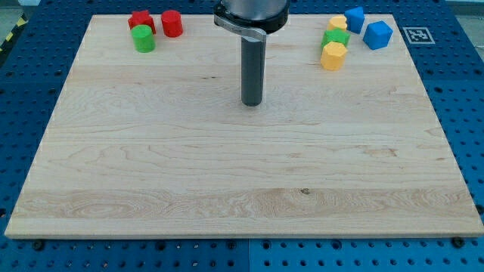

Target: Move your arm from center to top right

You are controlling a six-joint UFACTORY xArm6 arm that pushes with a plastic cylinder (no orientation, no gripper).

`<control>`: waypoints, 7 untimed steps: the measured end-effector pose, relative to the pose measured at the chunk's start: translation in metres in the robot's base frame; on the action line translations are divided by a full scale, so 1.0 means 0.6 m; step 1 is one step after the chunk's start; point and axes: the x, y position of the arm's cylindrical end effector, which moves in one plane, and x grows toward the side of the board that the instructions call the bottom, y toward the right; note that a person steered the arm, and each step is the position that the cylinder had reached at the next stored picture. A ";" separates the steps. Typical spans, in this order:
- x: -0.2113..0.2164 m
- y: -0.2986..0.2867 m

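Note:
My tip point(252, 103) rests on the wooden board point(227, 174) a little above its centre, away from all blocks. At the view's top right lies a cluster: a yellow hexagonal block point(333, 56), a green block point(336, 37) above it, another yellow block point(338, 24) behind that, a small blue block point(355, 18) and a larger blue block point(377, 35). The cluster lies about a hundred pixels to the right of my tip and higher in the view.
At the view's top left stand a red block point(141, 20), a red cylinder point(172, 23) and a green cylinder point(143, 38). A black-and-white marker tag point(414, 34) lies off the board's top right corner on the blue perforated table.

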 end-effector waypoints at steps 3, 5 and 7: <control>-0.006 0.031; 0.013 0.115; 0.031 0.117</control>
